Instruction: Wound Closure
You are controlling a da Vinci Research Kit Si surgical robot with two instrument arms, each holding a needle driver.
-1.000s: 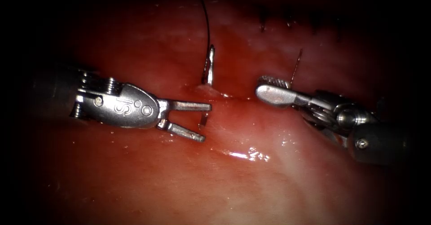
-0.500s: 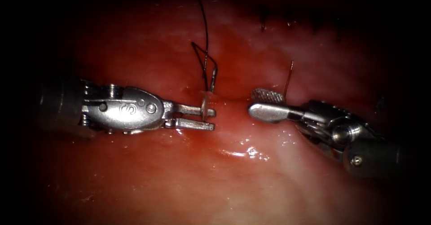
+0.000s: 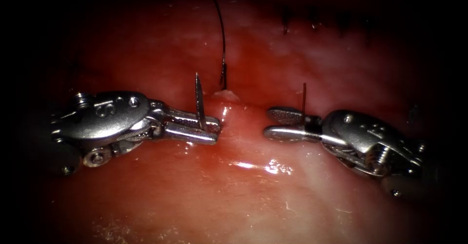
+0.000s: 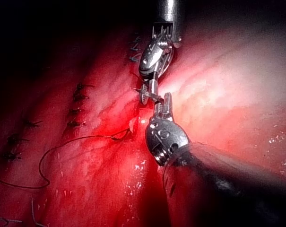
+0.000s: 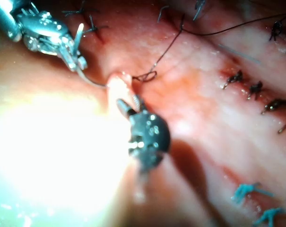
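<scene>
My left tool (image 3: 207,127) comes in from the left, shut on the curved needle (image 3: 199,98) a short way behind its point, which stands up above the jaws. In the right wrist view the needle (image 5: 93,81) curves from the left tool (image 5: 74,56) back into a raised lip of tissue (image 5: 118,87). Dark thread (image 3: 222,39) runs down into that lip (image 3: 225,96). My right tool (image 3: 274,123) lies just right of the lip, its jaws a little apart with nothing between them. Both show in the left wrist view: left tool (image 4: 165,100), right tool (image 4: 151,87).
Finished dark stitches (image 3: 312,24) cross the cut at the back right, seen again as stitches (image 5: 254,87) in the right wrist view. Slack thread (image 4: 62,146) loops over the tissue. Red fluid (image 3: 265,167) glistens in front of the tools. A short dark strand (image 3: 303,94) stands behind the right jaws.
The left jaws closed on the needle's emerging point and rolled it upward, drawing the needle through; its rear end sank into the tissue. The right tool moved left and lower, its jaws still apart.
</scene>
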